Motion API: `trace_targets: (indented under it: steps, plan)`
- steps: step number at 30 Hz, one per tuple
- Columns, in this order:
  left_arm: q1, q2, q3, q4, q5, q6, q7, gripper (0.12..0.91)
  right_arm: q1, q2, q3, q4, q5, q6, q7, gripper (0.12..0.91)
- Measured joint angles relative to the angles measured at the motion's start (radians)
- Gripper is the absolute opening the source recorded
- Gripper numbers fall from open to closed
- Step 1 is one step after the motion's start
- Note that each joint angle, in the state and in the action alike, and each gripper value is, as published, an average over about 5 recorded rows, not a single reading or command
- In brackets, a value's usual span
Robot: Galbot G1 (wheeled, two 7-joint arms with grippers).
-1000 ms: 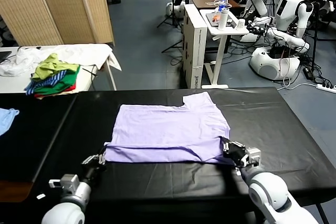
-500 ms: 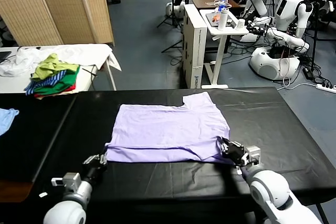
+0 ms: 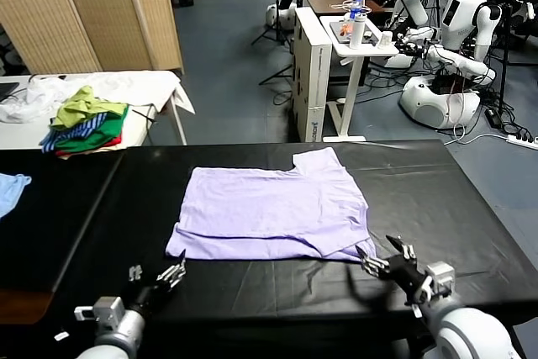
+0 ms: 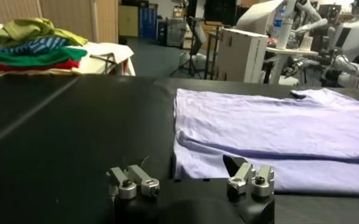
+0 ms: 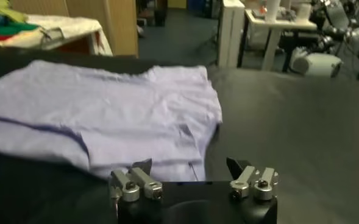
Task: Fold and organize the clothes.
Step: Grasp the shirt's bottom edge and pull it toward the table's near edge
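The pale lavender T-shirt [image 3: 273,212] lies flat on the black table [image 3: 420,199], its near part folded up over itself, neck and one sleeve at the far right. My left gripper [image 3: 166,273] is open and empty, just off the shirt's near left corner. My right gripper [image 3: 388,263] is open and empty, just off the near right corner. The left wrist view shows the shirt [image 4: 270,131] ahead of the open left gripper [image 4: 191,173]. The right wrist view shows the shirt [image 5: 112,115] ahead of the open right gripper [image 5: 188,173].
A pile of green, striped and red garments [image 3: 84,124] sits on a white table at the far left. A light blue cloth [image 3: 8,189] lies at the left edge. Other robots and a white stand [image 3: 353,48] are behind the table.
Both grippers have let go of the shirt's near corners, opened and drawn back toward me. The shirt's near edge now lies flat on the table.
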Motion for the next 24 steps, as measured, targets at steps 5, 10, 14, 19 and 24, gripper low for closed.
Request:
trace_targets:
  steps: [5, 10, 14, 19, 24]
  plan:
    - [-0.002, 0.001, 0.0, 0.014, -0.002, -0.001, 0.0, 0.761, 0.004, 0.002, -0.022, -0.011, -0.015, 0.001, -0.005, 0.511]
    - [-0.005, 0.001, 0.0, 0.021, -0.003, -0.002, 0.001, 0.468, 0.0, 0.0, -0.029, -0.005, -0.016, 0.001, -0.005, 0.243]
    - [-0.002, 0.001, 0.0, 0.02, -0.003, -0.003, 0.001, 0.241, -0.015, -0.013, -0.016, 0.018, 0.013, -0.017, 0.007, 0.15]
    - [0.017, -0.008, 0.0, 0.002, 0.005, 0.008, -0.029, 0.144, -0.048, -0.036, 0.02, 0.064, 0.058, -0.068, 0.022, 0.14]
    - [0.061, -0.028, -0.001, -0.043, 0.028, 0.044, -0.061, 0.144, -0.103, -0.061, 0.073, 0.124, 0.073, -0.136, 0.024, 0.14]
